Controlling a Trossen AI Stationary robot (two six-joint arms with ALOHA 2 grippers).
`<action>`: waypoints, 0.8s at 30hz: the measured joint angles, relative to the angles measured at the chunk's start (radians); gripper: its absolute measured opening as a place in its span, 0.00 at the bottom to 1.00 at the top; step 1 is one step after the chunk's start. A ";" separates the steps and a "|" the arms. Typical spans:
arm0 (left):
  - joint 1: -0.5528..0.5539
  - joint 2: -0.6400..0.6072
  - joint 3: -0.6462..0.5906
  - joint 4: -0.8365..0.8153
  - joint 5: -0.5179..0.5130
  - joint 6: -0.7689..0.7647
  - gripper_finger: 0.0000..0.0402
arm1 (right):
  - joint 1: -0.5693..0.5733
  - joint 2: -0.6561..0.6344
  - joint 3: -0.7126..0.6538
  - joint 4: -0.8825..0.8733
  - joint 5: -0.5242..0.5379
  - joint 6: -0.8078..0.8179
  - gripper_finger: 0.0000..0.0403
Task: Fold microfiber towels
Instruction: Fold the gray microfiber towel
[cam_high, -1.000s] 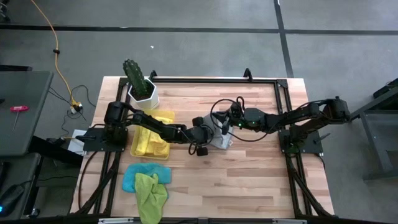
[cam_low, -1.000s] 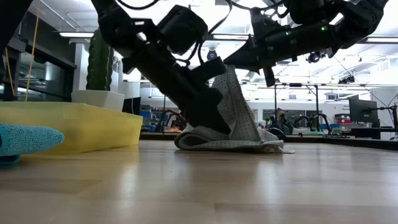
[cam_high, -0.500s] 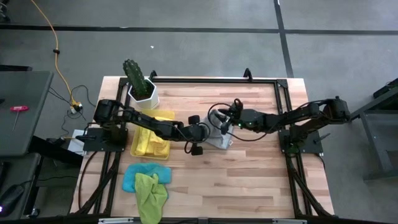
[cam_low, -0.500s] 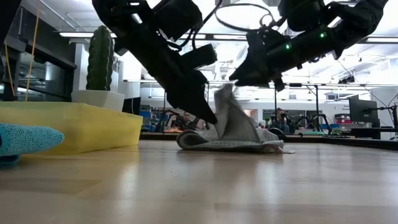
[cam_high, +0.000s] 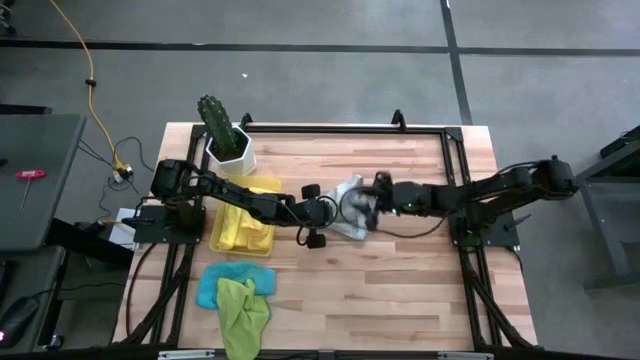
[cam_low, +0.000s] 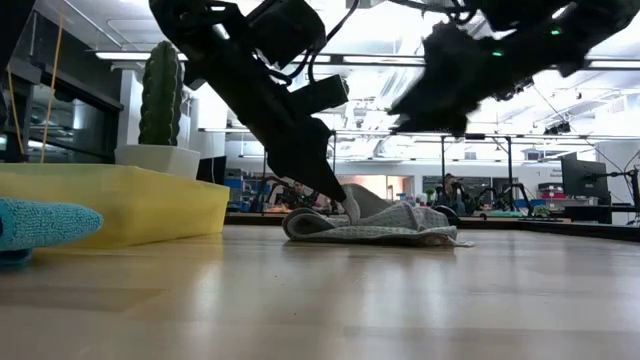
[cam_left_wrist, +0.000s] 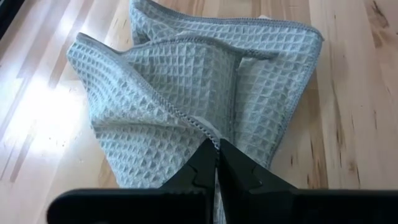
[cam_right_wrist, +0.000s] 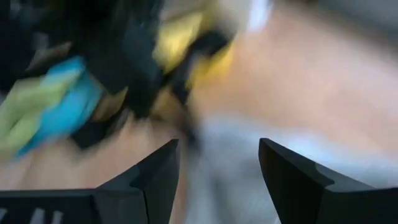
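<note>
The wooden surface (cam_high: 400, 280) lies under me, bare plank over most of its 3 to 6 o'clock side in the high view. At about 10 o'clock on it sits the yellow tray (cam_high: 262, 186) with yellow towels (cam_high: 240, 228) piled inside, and the cactus (cam_high: 215, 120) in its white pot (cam_high: 232, 152) stands just beyond the tray's far end, toward 11 o'clock. At 7 o'clock the light blue towel (cam_high: 208, 290) lies near the near edge with the lime green towel (cam_high: 243, 312) draped over it, both well apart from the tray's contents. The grey towel (cam_high: 349, 206) lies rumpled near the centre of the surface; in the low view it rests flat on the wood with a rolled fold at one end and a raised ridge in the middle (cam_low: 385, 222). My left end effector (cam_left_wrist: 217, 163) reaches in from 9 o'clock, its fingers pressed together on a raised crease of the grey towel, the waffle weave bunched up on both sides of the tips. My right end effector (cam_right_wrist: 214, 171) comes in from 3 o'clock and hangs above the towel, clear of the cloth in the low view, its two fingers (cam_right_wrist: 292, 177) standing well apart with nothing between them.
</note>
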 joint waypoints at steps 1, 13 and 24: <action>0.000 0.000 0.000 0.000 0.000 0.000 0.00 | 0.009 -0.007 0.000 -0.063 -0.046 0.043 0.52; 0.000 0.000 0.000 0.001 0.000 -0.001 0.00 | 0.019 0.162 -0.001 -0.223 -0.094 0.276 0.52; 0.000 0.000 0.000 0.001 0.000 -0.001 0.00 | -0.075 0.285 -0.001 -0.054 -0.177 0.238 0.52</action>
